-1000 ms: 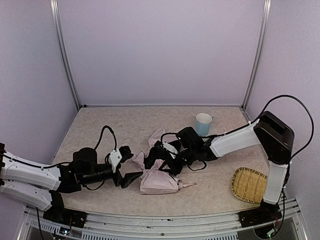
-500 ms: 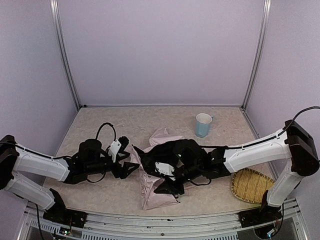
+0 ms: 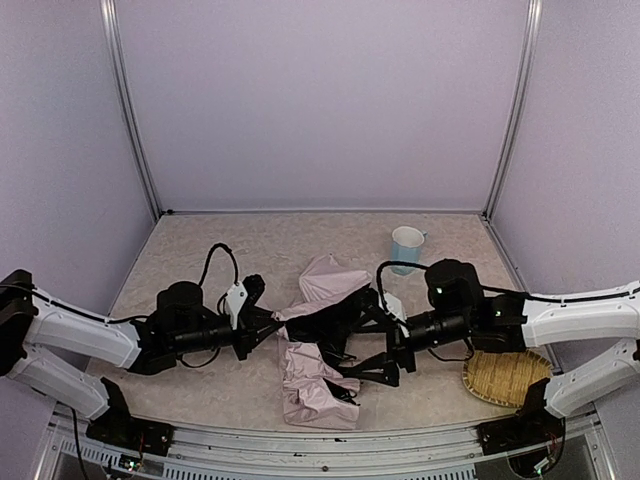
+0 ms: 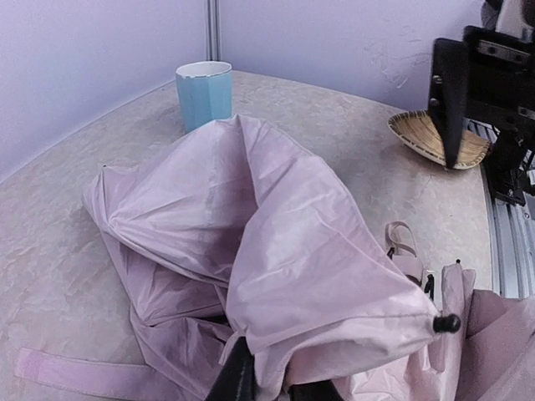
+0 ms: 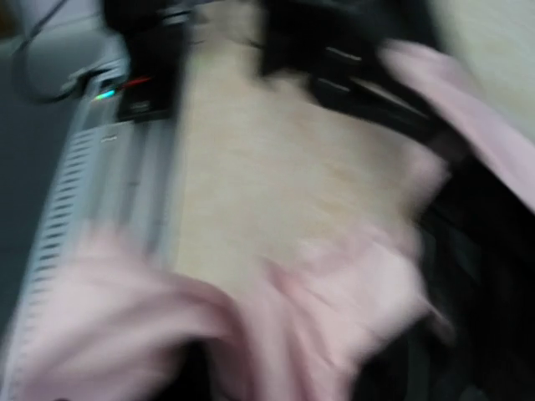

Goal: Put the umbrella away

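— Top external view: what has the left gripper (image 3: 268, 325) got?
— Its jaws are pinched on a pink fold of the umbrella (image 3: 312, 378), which sprawls half-collapsed on the table (image 3: 200, 260) between the arms. Only the left wrist view shows the fabric rising from the fingers (image 4: 231, 384), and a pink strap loop (image 4: 403, 244).
— The right gripper (image 3: 383, 340)?
— Spread wide, gripping nothing, beside the black lining. Its wrist view is a blur.
— Changed?
— A second ago the left was open and the right was closed among the folds. The right has pulled back toward the bamboo tray (image 3: 505, 375).
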